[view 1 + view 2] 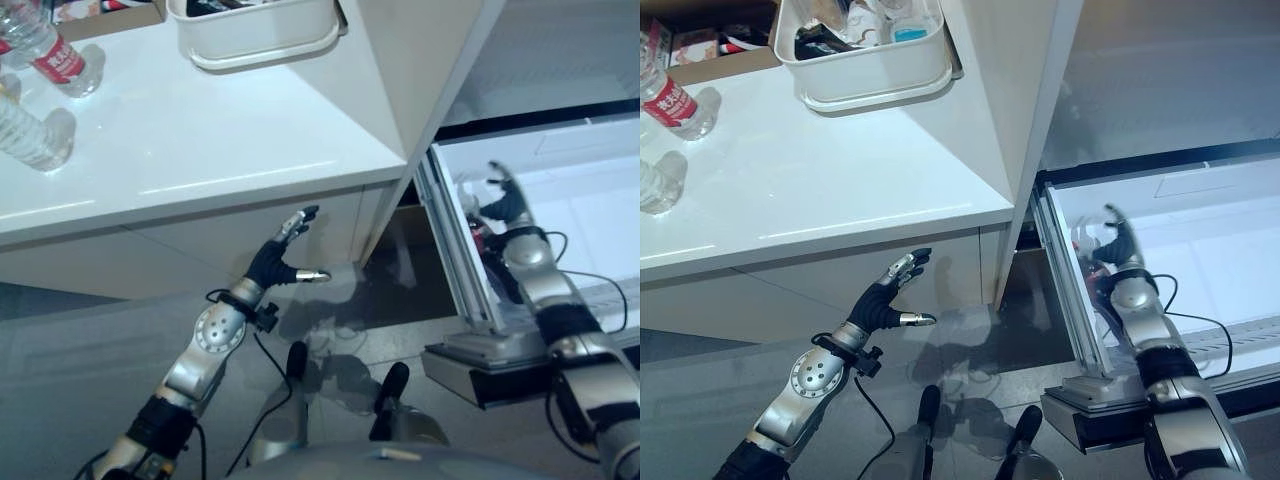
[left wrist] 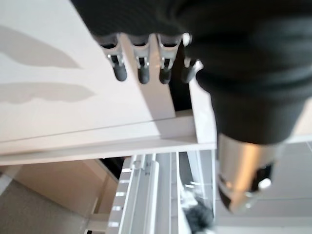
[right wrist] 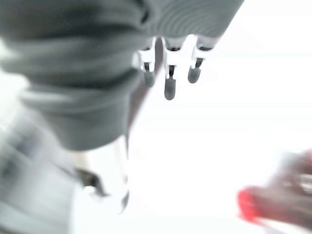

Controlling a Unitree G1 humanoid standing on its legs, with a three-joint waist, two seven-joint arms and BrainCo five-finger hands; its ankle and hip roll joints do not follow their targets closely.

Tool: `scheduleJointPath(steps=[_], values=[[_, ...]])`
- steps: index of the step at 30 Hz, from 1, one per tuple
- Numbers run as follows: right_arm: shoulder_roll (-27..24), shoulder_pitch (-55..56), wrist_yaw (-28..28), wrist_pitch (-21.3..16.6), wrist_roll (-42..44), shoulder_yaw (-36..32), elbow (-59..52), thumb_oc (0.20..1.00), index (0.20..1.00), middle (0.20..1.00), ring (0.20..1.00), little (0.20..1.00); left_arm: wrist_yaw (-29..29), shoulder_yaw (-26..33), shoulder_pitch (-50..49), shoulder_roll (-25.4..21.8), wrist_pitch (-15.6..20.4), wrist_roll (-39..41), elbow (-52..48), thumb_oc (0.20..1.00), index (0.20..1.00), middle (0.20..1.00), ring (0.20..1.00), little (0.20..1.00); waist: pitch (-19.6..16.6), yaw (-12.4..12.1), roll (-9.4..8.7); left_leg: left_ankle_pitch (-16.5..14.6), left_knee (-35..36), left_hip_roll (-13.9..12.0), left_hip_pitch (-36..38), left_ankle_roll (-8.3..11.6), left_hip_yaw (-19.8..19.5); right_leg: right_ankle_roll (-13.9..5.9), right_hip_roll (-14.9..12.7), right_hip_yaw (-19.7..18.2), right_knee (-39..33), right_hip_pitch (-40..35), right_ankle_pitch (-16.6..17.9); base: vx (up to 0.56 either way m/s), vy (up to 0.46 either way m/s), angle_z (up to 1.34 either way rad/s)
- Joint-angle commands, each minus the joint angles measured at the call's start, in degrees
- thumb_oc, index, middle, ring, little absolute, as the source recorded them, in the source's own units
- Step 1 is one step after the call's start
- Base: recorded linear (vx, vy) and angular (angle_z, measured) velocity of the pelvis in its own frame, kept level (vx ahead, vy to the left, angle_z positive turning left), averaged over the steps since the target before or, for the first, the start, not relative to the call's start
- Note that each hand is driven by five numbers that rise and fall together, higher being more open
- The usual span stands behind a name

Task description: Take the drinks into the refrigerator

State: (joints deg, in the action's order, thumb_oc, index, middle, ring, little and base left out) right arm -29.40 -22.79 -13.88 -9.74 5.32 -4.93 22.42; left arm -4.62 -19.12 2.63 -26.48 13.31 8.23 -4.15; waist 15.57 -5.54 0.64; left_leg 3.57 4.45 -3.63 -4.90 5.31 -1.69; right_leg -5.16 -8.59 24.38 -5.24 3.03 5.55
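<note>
While the left hand hangs empty with fingers straight and thumb spread in front of the white cabinet face below the surface, the right hand reaches into the pulled-out white refrigerator drawer with fingers extended and nothing gripped, a bottle with a red part lying just beside it on the drawer floor. Farther back on the surface, two clear water bottles stand near the left edge, one plain and one with a red label, well apart from a white bin of mixed items at the rear.
</note>
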Motion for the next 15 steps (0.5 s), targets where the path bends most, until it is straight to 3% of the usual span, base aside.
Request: scheduleJointPath(steps=[1,5,11,15], values=[[2.5,10.0,-1.2,-5.5,5.6,-2.8,-3.1,1.000,1.000,1.000,1.000,1.000,-1.0,0.6,1.6,-0.8,3.8,0.6,0.9,1.000,1.000,1.000,1.000,1.000,-2.3,4.5,-3.01,-2.8,0.6,4.3,-1.2,-3.67,1.3,-3.56,-3.7,-0.6,2.8,-1.8,-2.3,0.02,0.002,-0.06],[2.5,16.2,-1.7,-8.1,9.2,-11.7,-8.1,1.000,1.000,1.000,1.000,1.000,-2.4,1.5,1.0,-0.7,4.2,0.0,2.5,1.000,1.000,1.000,1.000,1.000,-4.0,7.1,-3.13,-3.7,0.6,3.8,0.1,-3.72,2.9,-3.53,-2.9,-2.3,2.0,-2.1,-2.6,0.04,-0.016,-0.13],[2.6,18.8,-3.0,-11.0,16.5,-19.7,-7.1,1.000,1.000,1.000,1.000,1.000,-3.6,1.5,1.5,0.1,4.1,1.2,3.6,1.000,1.000,1.000,1.000,1.000,-5.5,9.3,-2.80,-4.6,0.6,3.3,1.7,-3.61,4.4,-3.41,-2.0,-4.3,1.4,-2.5,-2.8,0.04,-0.018,-0.21],[2.7,21.0,-5.5,-11.9,16.7,-24.5,-6.1,1.000,1.000,1.000,1.000,1.000,-3.6,2.2,1.9,0.2,4.0,1.1,3.3,1.000,1.000,1.000,1.000,1.000,-6.3,10.6,-2.35,-5.3,0.6,2.9,2.4,-3.50,5.5,-3.37,-1.4,-5.6,1.1,-2.7,-3.1,0.03,-0.014,-0.24]])
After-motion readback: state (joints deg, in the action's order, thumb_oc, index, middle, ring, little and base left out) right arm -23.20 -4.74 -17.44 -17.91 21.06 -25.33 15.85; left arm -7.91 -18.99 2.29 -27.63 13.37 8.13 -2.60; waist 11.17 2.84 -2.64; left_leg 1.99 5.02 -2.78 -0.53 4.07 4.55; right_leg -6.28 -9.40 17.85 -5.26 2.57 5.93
